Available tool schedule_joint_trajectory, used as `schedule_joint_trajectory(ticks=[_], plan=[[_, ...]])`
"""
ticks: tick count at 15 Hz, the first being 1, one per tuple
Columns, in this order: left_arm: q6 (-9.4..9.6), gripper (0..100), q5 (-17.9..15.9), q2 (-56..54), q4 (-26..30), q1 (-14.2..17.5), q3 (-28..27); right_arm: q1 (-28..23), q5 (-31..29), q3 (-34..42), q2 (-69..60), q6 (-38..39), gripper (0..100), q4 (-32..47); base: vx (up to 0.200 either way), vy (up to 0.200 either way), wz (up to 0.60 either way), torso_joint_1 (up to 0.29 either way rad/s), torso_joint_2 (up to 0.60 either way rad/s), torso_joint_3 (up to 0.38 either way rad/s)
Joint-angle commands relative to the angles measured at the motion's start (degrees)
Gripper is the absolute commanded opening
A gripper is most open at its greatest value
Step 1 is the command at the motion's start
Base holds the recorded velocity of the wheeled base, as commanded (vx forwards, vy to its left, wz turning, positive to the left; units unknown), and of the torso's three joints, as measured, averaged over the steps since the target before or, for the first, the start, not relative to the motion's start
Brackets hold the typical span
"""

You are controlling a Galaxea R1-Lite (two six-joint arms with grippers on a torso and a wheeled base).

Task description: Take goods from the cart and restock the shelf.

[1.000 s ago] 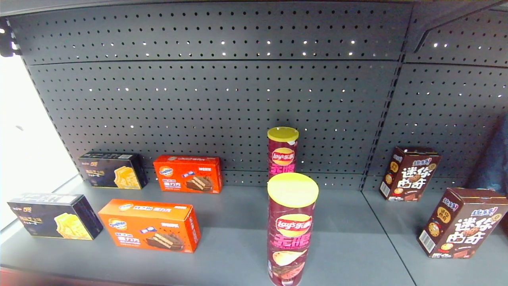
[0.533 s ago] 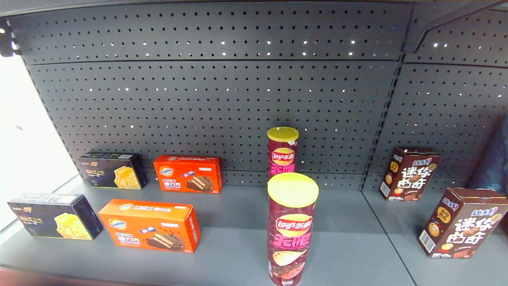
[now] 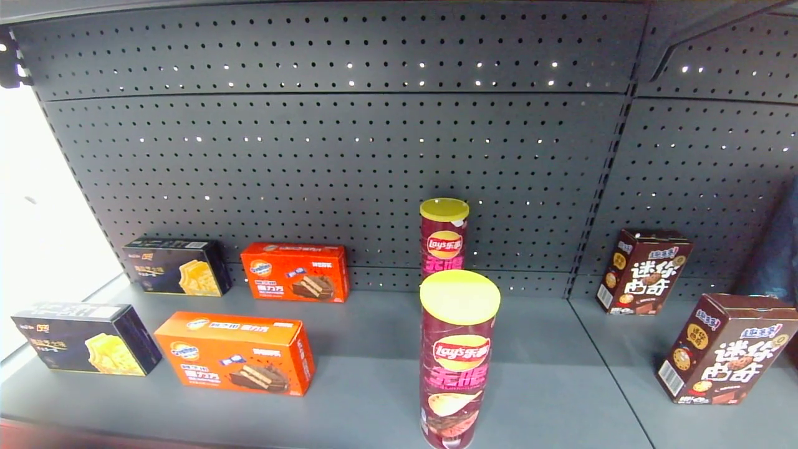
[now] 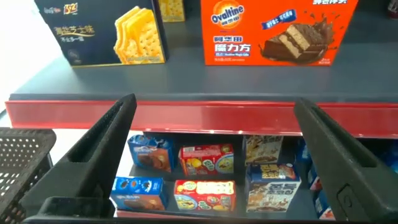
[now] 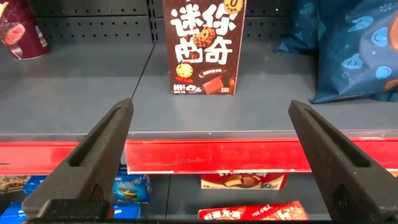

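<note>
The left fingers (image 4: 93,158) and right fingers (image 5: 93,155) are spread open and empty before the red near edge of the shelf (image 4: 211,118), the left wrist view gives what seems a mesh corner of the cart (image 4: 22,162) close by, so the left arm is probably nearer to it, while the head view gives free room right of the can (image 3: 459,355).
</note>
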Motion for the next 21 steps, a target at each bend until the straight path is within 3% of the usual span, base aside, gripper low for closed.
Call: schedule_joint_trajectory(ticks=[1,6,21], plan=[[-0.12,100,0.0,0.1,0.0,0.0,0.0,0.0,0.0,0.0,0.1,0.0,100,0.0,0.0,0.0,0.0,0.0,0.0,0.0],[0.06,100,0.0,0.1,0.0,0.0,0.0,0.0,0.0,0.0,0.1,0.0,100,0.0,0.0,0.0,-0.24,0.004,0.0,0.001],[-0.12,100,0.1,0.1,0.0,0.0,0.0,0.0,0.0,0.0,0.1,0.0,100,0.0,0.0,0.013,0.0,0.0,0.0,0.005]])
